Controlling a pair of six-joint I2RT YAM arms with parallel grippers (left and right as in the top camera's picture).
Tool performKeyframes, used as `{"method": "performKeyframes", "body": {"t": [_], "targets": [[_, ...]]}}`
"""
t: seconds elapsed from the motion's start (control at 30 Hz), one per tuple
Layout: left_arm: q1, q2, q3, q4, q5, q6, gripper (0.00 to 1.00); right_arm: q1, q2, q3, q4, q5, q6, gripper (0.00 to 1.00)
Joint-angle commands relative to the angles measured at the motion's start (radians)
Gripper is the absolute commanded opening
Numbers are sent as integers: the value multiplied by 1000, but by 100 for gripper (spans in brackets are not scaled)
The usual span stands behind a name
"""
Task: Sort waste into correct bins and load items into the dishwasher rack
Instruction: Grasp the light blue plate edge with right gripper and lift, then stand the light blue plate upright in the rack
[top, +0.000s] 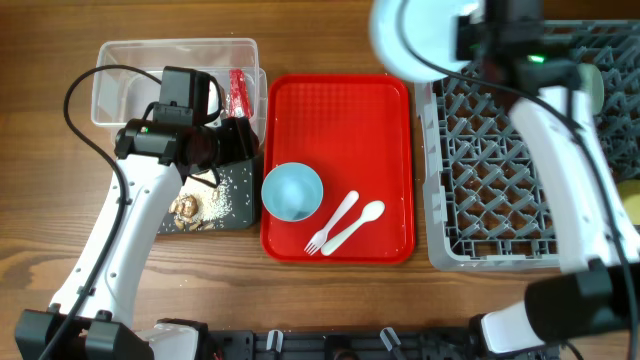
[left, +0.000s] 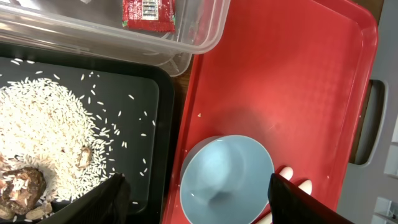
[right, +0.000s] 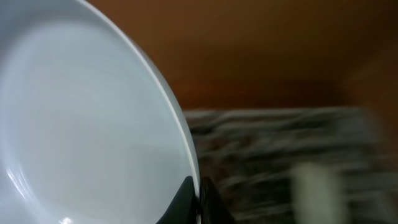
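Right fingers (right: 181, 205) pinch the plate (right: 81, 124) by its rim only — slip risk over the dishwasher rack (top: 500, 150) below them. Left fingers (left: 102, 202) spread, empty.

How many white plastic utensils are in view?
2: the fork and the spoon lie side by side on the red tray, right of the bowl; others may be hidden.

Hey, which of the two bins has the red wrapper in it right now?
The clear plastic tub: the red wrapper lies inside it. The black tray next to it holds rice and brown scraps instead.
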Motion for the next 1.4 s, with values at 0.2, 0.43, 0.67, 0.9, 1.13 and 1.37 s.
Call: {"method": "performKeyframes", "body": {"t": [0.2, 0.43, 0.67, 0.9, 1.13, 1.37], "targets": [[-2, -6, 3, 0, -10, 5, 72, -151, 68, 2, 142, 616, -253, 4], [-2, -6, 3, 0, -10, 5, 72, -192, 175, -7, 95, 549, -179, 4], [-2, -6, 3, 3, -10, 5, 72, -187, 244, -65, 26, 456, -57, 4], [-2, -6, 3, 3, -10, 5, 72, -187, 238, -64, -43, 318, -47, 78], [-2, -6, 3, 2, -10, 5, 73, -137, -2, -61, -105, -138, -48, 88], [-2, -6, 3, -109, -284, -290, 89, 72, 36, -89, -262, -904, -14, 81]]}}
